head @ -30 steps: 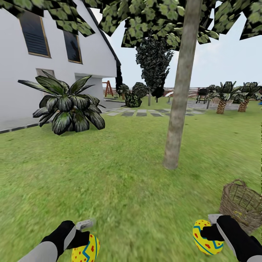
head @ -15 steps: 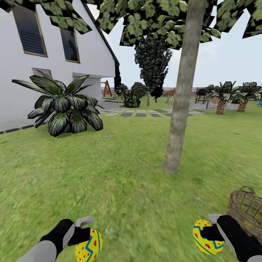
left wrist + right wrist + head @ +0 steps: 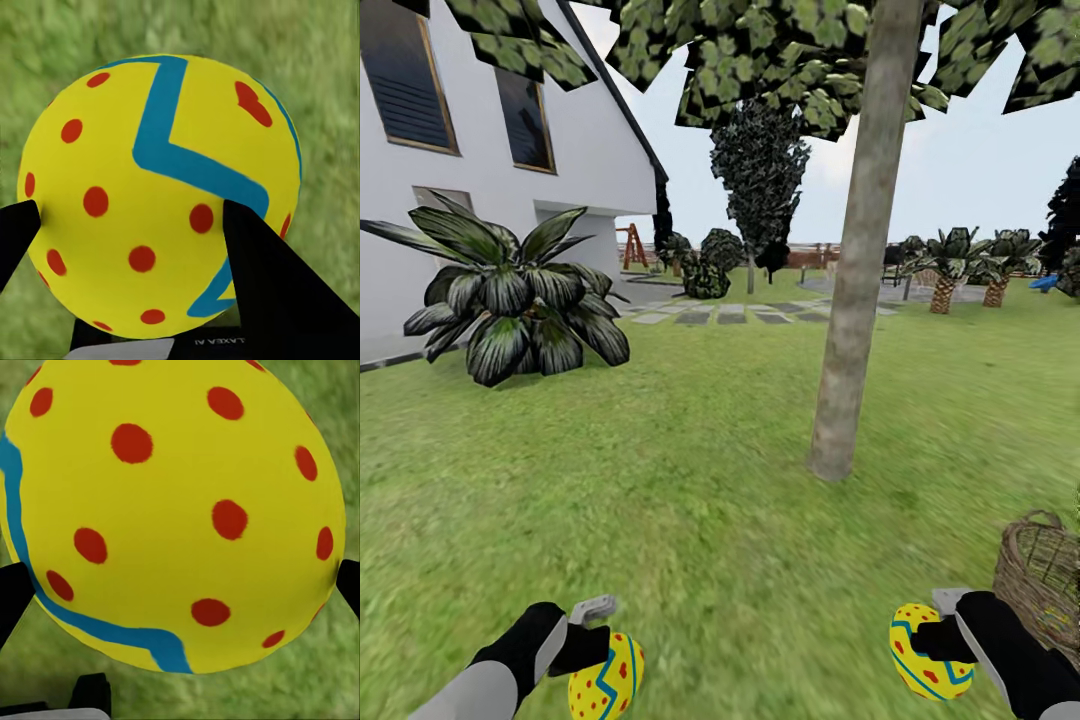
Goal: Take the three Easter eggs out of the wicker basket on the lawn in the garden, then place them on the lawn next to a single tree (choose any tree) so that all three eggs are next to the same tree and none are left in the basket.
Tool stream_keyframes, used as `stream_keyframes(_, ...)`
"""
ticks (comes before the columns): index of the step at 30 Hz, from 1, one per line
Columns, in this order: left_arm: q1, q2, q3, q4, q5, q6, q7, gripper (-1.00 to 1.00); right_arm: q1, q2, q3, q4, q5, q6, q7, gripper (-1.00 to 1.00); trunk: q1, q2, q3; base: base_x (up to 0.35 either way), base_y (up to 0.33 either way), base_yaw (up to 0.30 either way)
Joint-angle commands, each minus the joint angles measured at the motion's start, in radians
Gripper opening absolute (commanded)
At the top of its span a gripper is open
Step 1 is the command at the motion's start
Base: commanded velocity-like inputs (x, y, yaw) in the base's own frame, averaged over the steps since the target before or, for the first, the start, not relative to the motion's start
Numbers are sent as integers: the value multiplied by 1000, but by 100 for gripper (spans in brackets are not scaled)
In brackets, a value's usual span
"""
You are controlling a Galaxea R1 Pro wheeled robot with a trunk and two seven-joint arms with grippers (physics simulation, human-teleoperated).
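In the head view my left gripper is shut on a yellow Easter egg with blue zigzag and red dots, low at the left. My right gripper is shut on a second Easter egg, low at the right. Each wrist view shows its egg close up, the left one and the right one, black fingers pressing both sides, lawn behind. The wicker basket stands on the lawn at the right edge, beside my right arm; its inside is hidden. The tree rises ahead, right of centre.
A broad-leaved dark shrub grows at the left before the white house. Stepping stones, dark narrow trees and short palms stand far back. Open grass lies between me and the trunk.
The whole view has swung slightly rightward, so house, shrub and basket sit differently in frame. Both grippers keep their eggs in the same hold.
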Motion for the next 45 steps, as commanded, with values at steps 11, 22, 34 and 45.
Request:
stream_keyframes(11, 0, 0, 8, -1, -10, 0, -6, -100, -1, 1, 0, -1, 1, 5, 4, -100, 1, -1, 11, 273, 220, -246)
stream_keyframes(22, 0, 0, 10, 0, -10, 0, -6, -100, -1, 1, 0, -1, 1, 5, 4, -100, 1, -1, 24, 298, 205, -237)
stream_keyframes(34, 0, -3, 9, 0, -10, 0, -6, -100, -1, 1, 1, -1, 1, 5, 4, -100, 1, -1, 38, 299, 198, -236)
stream_keyframes(45, 0, -11, 8, 0, -12, 0, -6, -100, -1, 1, 1, -1, 3, 5, 3, -100, 1, -1, 51, 306, 191, -227)
